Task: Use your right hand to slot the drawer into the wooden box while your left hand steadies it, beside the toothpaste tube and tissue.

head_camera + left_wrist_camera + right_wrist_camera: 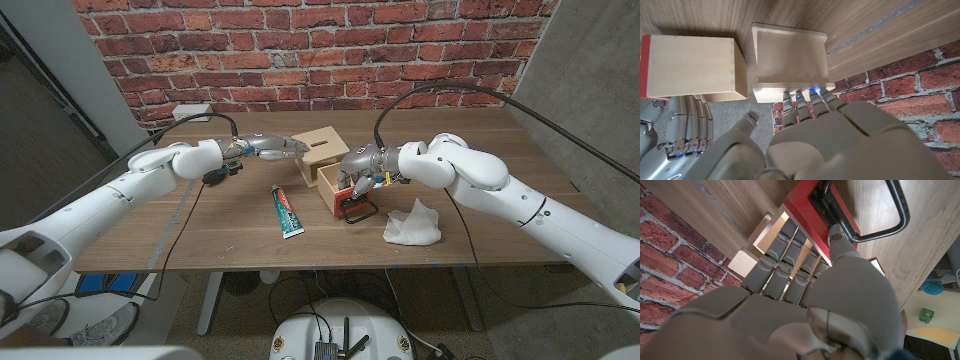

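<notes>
While gripping the drawer (340,190) from above, the right hand (362,172) has its fingers (785,262) draped over the top edge and into the open inside, thumb by the red front. Black wire handle (890,215) sticks out from that red front, toward the counter's near edge. Drawer sits just beside the wooden box (318,150), on its near-right side, not inside it; left wrist view shows a narrow gap between the two.

Left hand (268,148) reaches in from the left, fingertips (807,100) touching the box's edge, nothing grasped, fingers extended.

Toothpaste tube (287,211) lies flat on the counter (200,240), left of the drawer and nearer the robot, apart from it. Crumpled white tissue (412,224) lies just right of the drawer's handle, near the front. Brick wall (300,50) behind the counter.
</notes>
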You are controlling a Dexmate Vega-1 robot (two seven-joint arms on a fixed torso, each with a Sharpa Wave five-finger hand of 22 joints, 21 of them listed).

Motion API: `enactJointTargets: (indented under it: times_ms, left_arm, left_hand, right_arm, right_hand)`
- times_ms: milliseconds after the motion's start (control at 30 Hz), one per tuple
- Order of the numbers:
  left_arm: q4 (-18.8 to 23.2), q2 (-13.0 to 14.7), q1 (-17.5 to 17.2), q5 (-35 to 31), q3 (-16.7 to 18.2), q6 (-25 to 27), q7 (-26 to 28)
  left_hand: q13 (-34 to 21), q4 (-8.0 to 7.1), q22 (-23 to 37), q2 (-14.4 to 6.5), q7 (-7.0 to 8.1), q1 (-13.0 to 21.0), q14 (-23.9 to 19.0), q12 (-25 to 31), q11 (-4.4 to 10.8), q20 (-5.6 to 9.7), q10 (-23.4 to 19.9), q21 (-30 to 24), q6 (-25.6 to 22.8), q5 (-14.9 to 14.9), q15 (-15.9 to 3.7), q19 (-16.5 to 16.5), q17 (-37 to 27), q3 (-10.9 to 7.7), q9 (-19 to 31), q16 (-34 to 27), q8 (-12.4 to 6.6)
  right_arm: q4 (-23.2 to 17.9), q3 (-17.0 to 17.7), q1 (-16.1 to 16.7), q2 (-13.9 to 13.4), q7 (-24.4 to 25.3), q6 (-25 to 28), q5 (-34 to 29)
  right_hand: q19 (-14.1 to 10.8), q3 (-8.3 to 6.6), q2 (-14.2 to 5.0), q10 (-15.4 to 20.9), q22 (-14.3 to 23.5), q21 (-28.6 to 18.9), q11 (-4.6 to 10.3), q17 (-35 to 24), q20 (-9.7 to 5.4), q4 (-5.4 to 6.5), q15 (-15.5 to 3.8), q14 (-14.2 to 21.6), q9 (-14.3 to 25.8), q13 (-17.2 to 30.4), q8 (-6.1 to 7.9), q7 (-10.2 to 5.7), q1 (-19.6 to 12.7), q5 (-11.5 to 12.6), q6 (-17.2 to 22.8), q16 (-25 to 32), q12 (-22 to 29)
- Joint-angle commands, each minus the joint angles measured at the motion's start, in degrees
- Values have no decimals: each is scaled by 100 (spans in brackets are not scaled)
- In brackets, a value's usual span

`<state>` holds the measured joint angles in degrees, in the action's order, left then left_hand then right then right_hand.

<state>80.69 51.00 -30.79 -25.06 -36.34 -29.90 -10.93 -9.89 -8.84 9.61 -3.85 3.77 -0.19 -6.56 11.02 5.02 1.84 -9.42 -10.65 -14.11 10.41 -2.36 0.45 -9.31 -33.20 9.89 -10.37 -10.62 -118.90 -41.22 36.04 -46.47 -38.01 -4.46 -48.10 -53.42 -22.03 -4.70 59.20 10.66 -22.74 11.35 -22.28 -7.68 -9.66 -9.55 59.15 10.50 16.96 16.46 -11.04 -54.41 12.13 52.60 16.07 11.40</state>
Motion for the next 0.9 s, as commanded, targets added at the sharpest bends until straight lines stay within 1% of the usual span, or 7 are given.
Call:
enactJointTargets:
  times_ms: [33, 300, 433, 700, 900]
  left_arm:
    - [-115, -48, 58, 91, -38, -87, -66]
    - [-154, -73, 73, 148, -47, -109, -94]
    - [-163, -81, 75, 148, -47, -116, -78]
    - [-153, -80, 73, 118, -43, -112, -44]
    - [-154, -77, 79, 113, -54, -113, -66]
  left_hand:
    - [5, 28, 3, -393, -2, 65, -55, -10, 8, 1004, -67, -41, -42, 42, -508, 26, -20, 1, 0, 8, -17]
    - [3, -56, 12, -339, 43, -31, -101, -6, 27, 1015, -122, -49, -213, 35, -507, 65, -39, 86, 4, -7, -67]
    - [2, -89, 16, -335, 30, -55, -114, -1, 25, 1020, -152, -51, -286, 37, -511, 78, -44, 118, 5, -10, -84]
    - [2, -108, 16, -336, 45, -62, -132, -3, 34, 1021, -171, -52, -295, 40, -514, 93, -46, 142, 5, -12, -75]
    - [2, -110, 15, -343, 43, -52, -180, 6, 40, 1019, -217, -53, -333, 46, -511, 110, -45, 155, 5, -22, -78]
  right_arm:
    - [128, -113, -71, 95, 11, -3, -52]
    - [198, -194, -128, 175, 15, 18, -127]
    - [240, -232, -157, 221, 35, 20, -154]
    - [332, -286, -230, 270, 83, -18, -198]
    - [322, -300, -240, 284, 100, 24, -271]
  right_hand:
    - [-22, -92, -121, -9, 17, -15, 15, -20, -441, 48, -360, 36, 44, 22, -7, 83, 37, 16, 400, 18, 17]
    - [-27, -98, -125, -15, 16, -20, 15, -34, -438, 42, -364, 42, 44, 24, -13, 75, 34, 17, 406, 19, 17]
    - [-26, -97, -123, -6, 16, -21, 17, -42, -439, 40, -362, 47, 45, 26, -16, 73, 36, 17, 411, 21, 21]
    - [-31, -100, -123, 1, 16, -26, 17, -52, -438, 39, -358, 49, 46, 30, -25, 78, 39, 18, 405, 20, 26]
    - [-30, -101, -127, -6, 16, -27, 16, -57, -439, 46, -352, 48, 46, 28, -23, 81, 53, 17, 424, 16, 22]
